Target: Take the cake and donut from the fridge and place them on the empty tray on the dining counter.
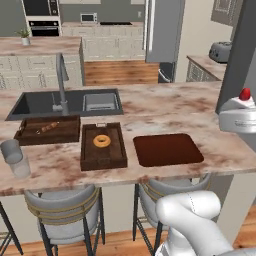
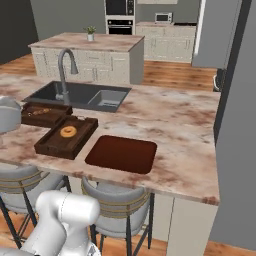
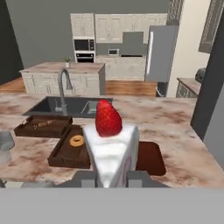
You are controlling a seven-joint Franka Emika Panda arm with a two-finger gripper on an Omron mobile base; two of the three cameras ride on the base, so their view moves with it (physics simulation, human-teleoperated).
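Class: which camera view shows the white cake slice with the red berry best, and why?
The hand view: the white cake slice with the red berry sits close and whole, held in the shut gripper. The left base view catches only its berry and top at the right edge.

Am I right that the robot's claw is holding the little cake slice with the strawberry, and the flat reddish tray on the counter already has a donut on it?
Not quite. The gripper does hold the cake, but the flat reddish tray is bare. The donut lies in the deeper dark wooden tray beside it, as the left base view shows.
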